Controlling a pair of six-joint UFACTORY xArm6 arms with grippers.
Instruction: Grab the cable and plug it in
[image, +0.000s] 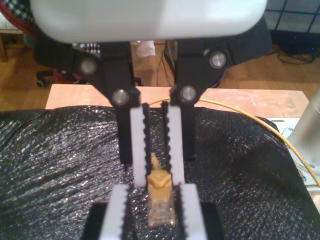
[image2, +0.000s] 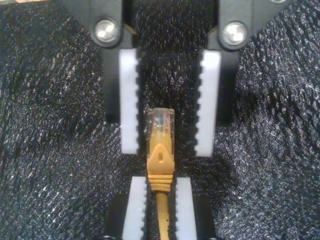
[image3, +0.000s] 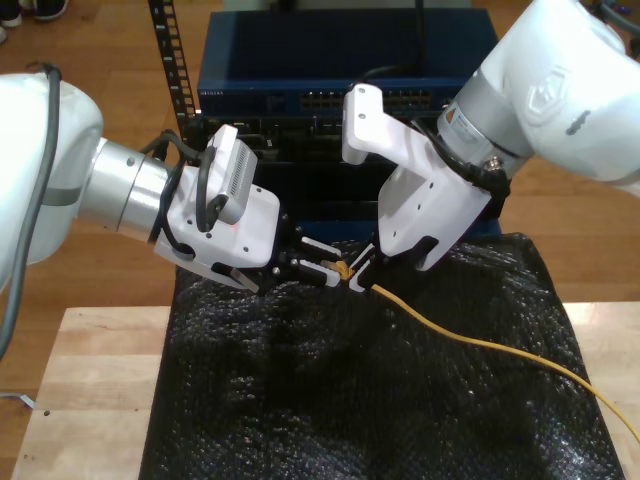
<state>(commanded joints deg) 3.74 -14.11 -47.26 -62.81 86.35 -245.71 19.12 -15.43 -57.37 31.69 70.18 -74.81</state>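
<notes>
Two big white arms lean in over the bench (image3: 90, 380) and meet nose to nose above it. Behind them, at the back of the exterior view, sits a blue box (image3: 260, 70) w/ a row of small ports on its front, stacked on darker gear. A black crinkly sheet (image3: 330, 400) covers most of the pale wood bench, shiny and dimpled like bubble wrap.

My first claw (image: 155, 190), on the arm at the exterior view's left, is spread wide. Its white toothed pads (image2: 131, 125) stand either side of the plug w/ a gap on both sides, so it isn't gripping anything. My second claw (image2: 160, 181), on the arm at the exterior view's right, is clenched on the cable (image3: 480, 345), pads pinching it just behind the orange boot (image2: 160, 160).

The cable is thin and orange-yellow. From the second claw it drops to the sheet and runs off toward the exterior view's lower right corner. The two claws stand between it and the blue box.

The plug (image2: 160, 122) is small and clear, w/ faint coloured wires showing inside. It sticks straight out from the second claw, held clear above the sheet, w/ its tip between the first claw's open pads.
</notes>
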